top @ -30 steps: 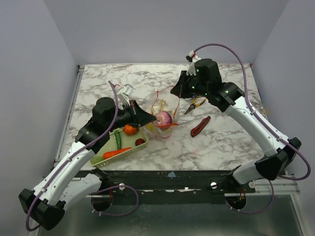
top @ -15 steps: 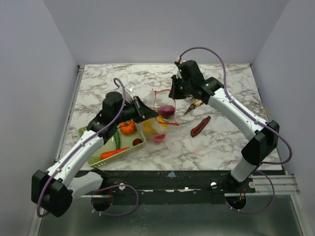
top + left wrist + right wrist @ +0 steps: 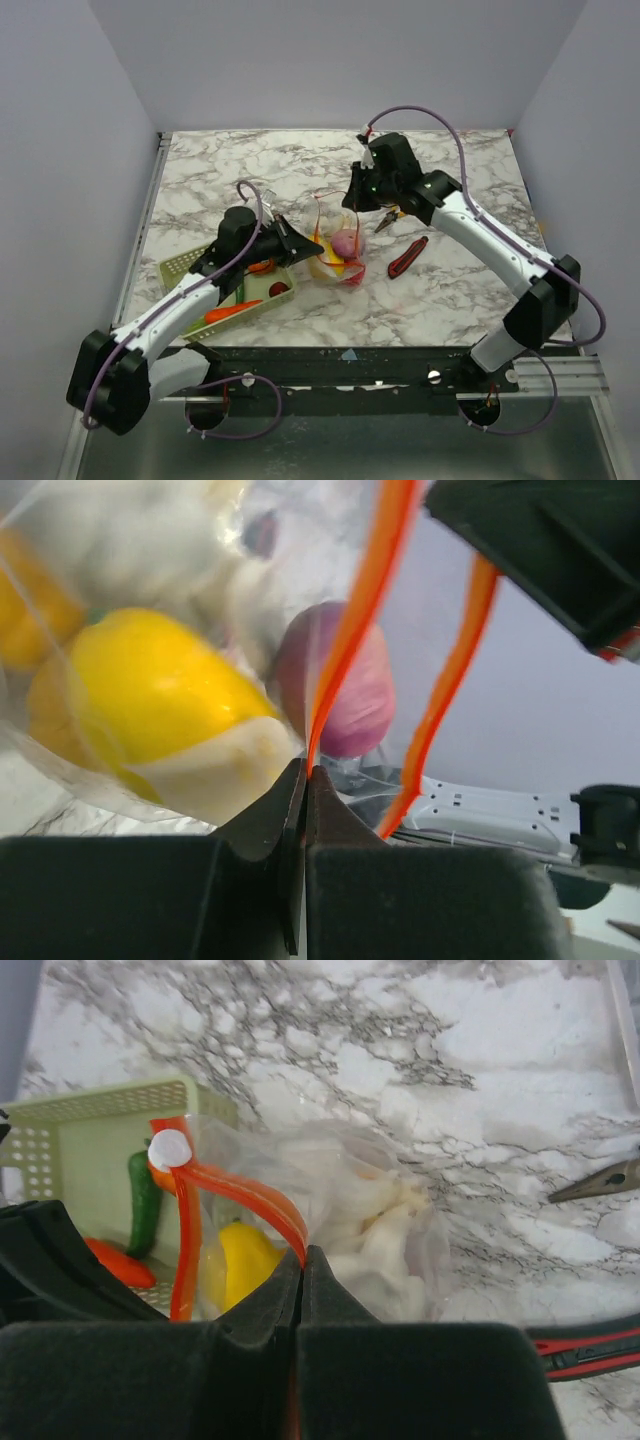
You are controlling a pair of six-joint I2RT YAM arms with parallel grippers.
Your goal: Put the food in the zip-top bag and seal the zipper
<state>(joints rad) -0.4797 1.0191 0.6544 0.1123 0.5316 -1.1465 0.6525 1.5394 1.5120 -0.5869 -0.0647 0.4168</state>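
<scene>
Marble desk [image 3: 200, 170] holds it all. Both the left tool [image 3: 305, 780] and the right tool [image 3: 302, 1260] are pinched tight on the red-orange zipper [image 3: 365, 600], likely to pull the mouth wide. Between them sits the zip-top bag [image 3: 370, 1200], not sealed, with yellow and pink food [image 3: 140, 680] inside. More food waits in the green basket [image 3: 80, 1120].

Mesh basket [image 3: 185, 264], pliers [image 3: 600, 1180], utility knife [image 3: 407, 257] on marble table [image 3: 450, 292].

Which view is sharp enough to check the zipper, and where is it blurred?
Right wrist: sharpest, the zipper crisp against the marble table. Left wrist: too close, the zipper and yellow food inside the zip-top bag soft and blurred. Top external: even light, in focus, but the zipper shows only small.
</scene>
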